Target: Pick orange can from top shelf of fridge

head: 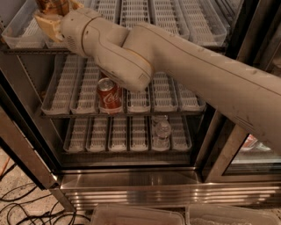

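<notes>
The orange can (52, 6), coppery with a dark label, stands at the top left, cut off by the frame's upper edge, over the front of the left lane tray of the top shelf (19, 38). My gripper (59, 13) is shut on it; a beige finger (46, 25) shows at the can's lower left and the other at its right. My thick beige arm runs from there down to the right across the fridge (131, 186). The can's base is hidden by the gripper.
A red Coca-Cola can (109, 94) stands at the front of the middle shelf, just under my arm's elbow. A clear bottle (162, 132) sits on the lower shelf. The glass door (257, 154) is at the right. Cables (17, 208) lie on the floor at the left.
</notes>
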`<state>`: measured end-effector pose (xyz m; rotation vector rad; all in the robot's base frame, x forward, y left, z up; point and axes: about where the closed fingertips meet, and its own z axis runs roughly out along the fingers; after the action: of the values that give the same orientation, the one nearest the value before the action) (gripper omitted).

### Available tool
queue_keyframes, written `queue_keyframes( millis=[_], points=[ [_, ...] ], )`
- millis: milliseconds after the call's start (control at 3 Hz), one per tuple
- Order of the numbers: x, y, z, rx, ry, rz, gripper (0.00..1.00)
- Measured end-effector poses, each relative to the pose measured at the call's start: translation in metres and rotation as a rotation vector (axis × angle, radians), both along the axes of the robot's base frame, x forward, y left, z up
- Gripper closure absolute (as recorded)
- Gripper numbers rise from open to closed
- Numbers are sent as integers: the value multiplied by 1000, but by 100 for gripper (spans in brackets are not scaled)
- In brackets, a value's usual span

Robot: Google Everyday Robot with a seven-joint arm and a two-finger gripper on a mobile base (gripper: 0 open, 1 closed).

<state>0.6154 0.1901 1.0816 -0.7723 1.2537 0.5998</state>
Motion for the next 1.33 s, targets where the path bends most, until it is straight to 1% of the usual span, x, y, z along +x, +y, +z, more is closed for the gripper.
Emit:
queue_keyframes(
  millis=[333,667,1000,1333],
  points=[
    [-19,-15,29,13,-93,-10,100],
    [-40,-17,41,13,-156,-3,100],
    [-68,-4,20,-16,-162,40,100],
    [-85,0,-10,-38,-123,74,100]
  ],
)
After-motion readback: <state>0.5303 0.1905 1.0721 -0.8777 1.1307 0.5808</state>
